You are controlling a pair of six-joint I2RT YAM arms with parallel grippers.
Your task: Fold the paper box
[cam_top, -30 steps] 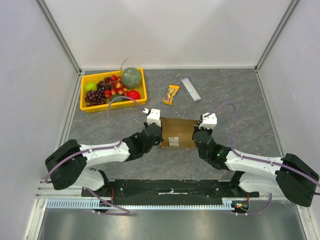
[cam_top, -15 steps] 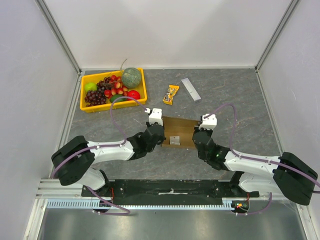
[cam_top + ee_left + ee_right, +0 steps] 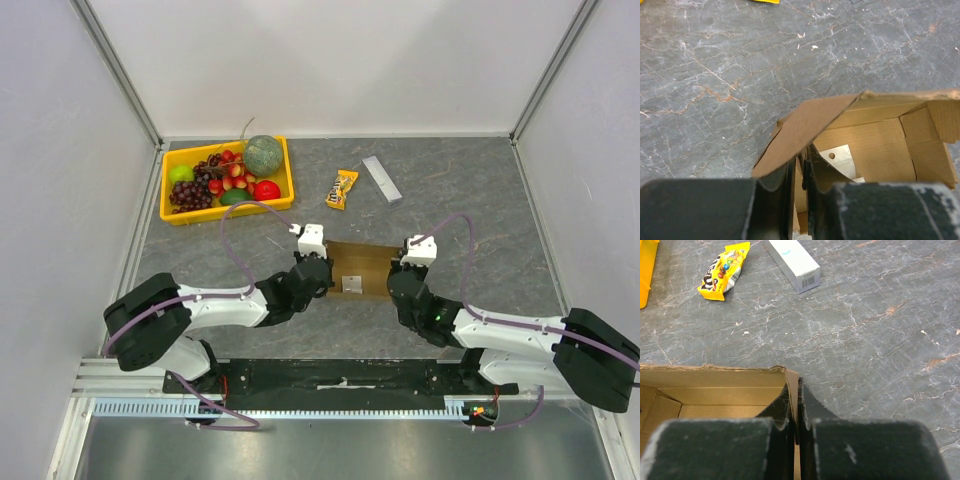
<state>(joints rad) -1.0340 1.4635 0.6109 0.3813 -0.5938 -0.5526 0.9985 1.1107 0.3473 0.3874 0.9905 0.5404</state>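
Paper box (image 3: 360,268) mouth-up, long axis left-right; left end effector (image 3: 800,154), right end effector (image 3: 796,386) pinching its ends.

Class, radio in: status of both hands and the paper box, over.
Left hand shut on left wall of paper box. Right hand shut on right wall. Box open-topped. Candy packet beyond, clear.

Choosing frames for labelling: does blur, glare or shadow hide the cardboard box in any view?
Top external: even light, sharp, only faint shadows; the brown corrugated cardboard box reads clearly. Left wrist: box interior sharp, the left end effector close to the lens, dark and soft. Right wrist: the right end effector likewise soft, the grey stone-patterned table crisp; no glare.
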